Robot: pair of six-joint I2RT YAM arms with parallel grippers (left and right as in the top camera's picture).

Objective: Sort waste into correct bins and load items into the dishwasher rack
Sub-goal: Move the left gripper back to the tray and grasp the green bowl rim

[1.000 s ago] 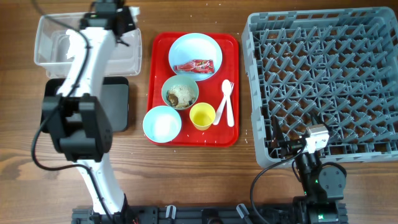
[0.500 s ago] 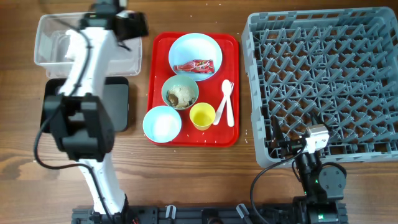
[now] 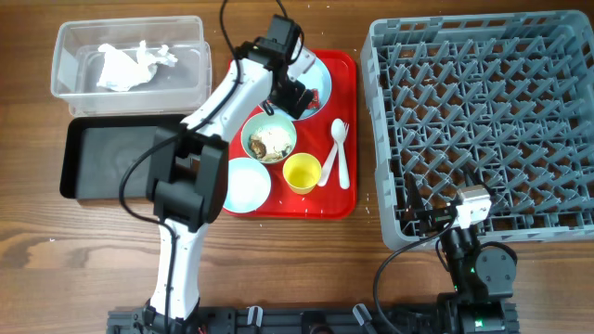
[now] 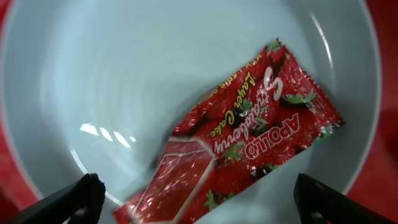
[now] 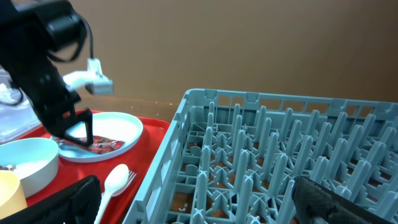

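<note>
My left gripper (image 3: 295, 93) hangs open low over the pale blue plate (image 3: 321, 78), its fingers either side of the shiny red wrapper (image 4: 242, 143), which lies flat on the plate and is not held. Crumpled white tissue (image 3: 130, 65) lies in the clear tub (image 3: 63, 89). The black tray (image 3: 111, 158) beside it holds nothing. My right gripper (image 3: 436, 215) stands open at the near edge of the grey dishwasher rack (image 3: 483, 121), nothing between its fingers.
On the red tray (image 3: 349, 199) stand a green bowl (image 3: 269, 141) with rice and brown scraps, a blue bowl (image 3: 246, 186) partly under my left arm, a yellow cup (image 3: 302, 173), and a white spoon and fork (image 3: 336, 153).
My left arm has swung from over the clear tub to the plate, and its gripper now stands open. The tissue and black tray are uncovered. The right arm has not moved.
</note>
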